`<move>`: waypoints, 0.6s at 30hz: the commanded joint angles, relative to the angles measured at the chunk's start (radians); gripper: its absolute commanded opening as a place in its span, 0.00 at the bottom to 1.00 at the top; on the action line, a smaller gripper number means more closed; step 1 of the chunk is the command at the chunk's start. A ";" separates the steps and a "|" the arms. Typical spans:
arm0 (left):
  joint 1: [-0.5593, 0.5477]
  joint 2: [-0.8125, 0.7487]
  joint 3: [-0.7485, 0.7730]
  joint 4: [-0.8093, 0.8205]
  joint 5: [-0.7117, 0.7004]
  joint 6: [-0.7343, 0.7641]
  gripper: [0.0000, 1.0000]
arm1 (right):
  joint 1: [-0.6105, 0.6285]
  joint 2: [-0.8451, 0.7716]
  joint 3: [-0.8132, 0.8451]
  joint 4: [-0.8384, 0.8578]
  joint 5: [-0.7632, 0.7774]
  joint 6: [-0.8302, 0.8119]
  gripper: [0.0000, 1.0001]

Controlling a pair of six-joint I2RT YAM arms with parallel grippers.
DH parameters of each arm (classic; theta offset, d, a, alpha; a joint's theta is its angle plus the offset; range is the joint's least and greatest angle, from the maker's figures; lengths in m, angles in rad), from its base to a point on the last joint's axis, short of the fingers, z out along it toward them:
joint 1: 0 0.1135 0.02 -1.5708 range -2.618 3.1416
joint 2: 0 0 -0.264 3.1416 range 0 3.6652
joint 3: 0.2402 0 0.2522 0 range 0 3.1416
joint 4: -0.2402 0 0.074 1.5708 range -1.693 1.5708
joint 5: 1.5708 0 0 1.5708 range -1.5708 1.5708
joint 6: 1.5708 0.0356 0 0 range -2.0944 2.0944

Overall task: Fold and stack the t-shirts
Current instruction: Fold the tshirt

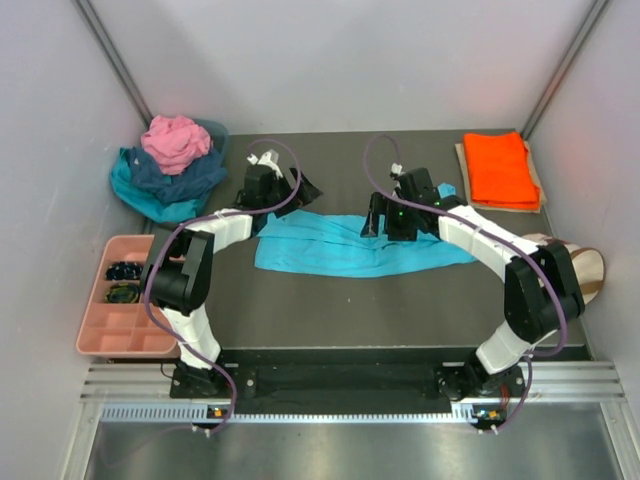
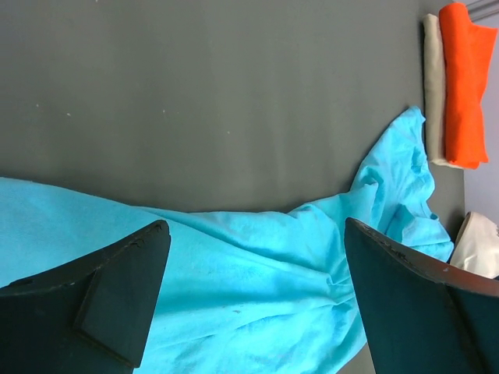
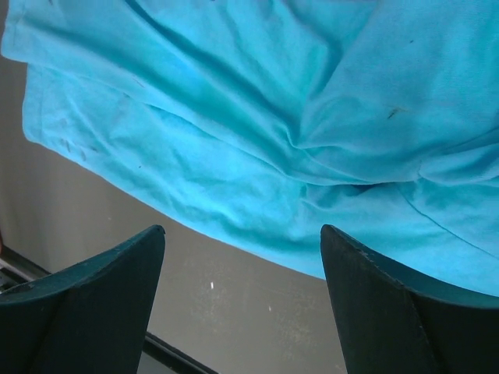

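Observation:
A bright turquoise t-shirt (image 1: 350,250) lies spread in a long, wrinkled strip across the middle of the dark mat. My left gripper (image 1: 303,190) hovers over its left back edge, jaws wide open and empty; the wrist view shows the turquoise t-shirt (image 2: 257,288) below my left gripper (image 2: 256,226). My right gripper (image 1: 376,226) is open too, above the shirt's middle; in its wrist view the turquoise t-shirt's (image 3: 257,117) hem runs just beyond my right gripper (image 3: 242,230). A folded orange t-shirt (image 1: 500,168) lies at the back right. Pink, navy and teal t-shirts (image 1: 172,165) are heaped at the back left.
The orange t-shirt (image 2: 465,86) rests on a cream t-shirt. A cream canvas bag (image 1: 585,270) sits at the right edge by the right arm. A pink compartment tray (image 1: 105,335) holding small dark items stands at the left front. Grey walls enclose the mat on three sides.

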 commanded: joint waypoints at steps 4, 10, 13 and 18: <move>-0.004 -0.001 -0.012 -0.026 -0.010 0.043 0.97 | -0.011 -0.022 0.037 -0.017 0.220 -0.002 0.82; -0.003 0.020 -0.045 -0.019 -0.039 0.054 0.98 | -0.117 0.109 0.247 -0.071 0.256 -0.008 0.82; -0.003 0.042 -0.047 -0.023 -0.053 0.061 0.97 | -0.137 0.113 0.270 -0.068 0.241 -0.012 0.82; -0.003 0.085 -0.012 -0.087 -0.075 0.063 0.98 | -0.142 0.083 0.235 -0.046 0.241 -0.017 0.82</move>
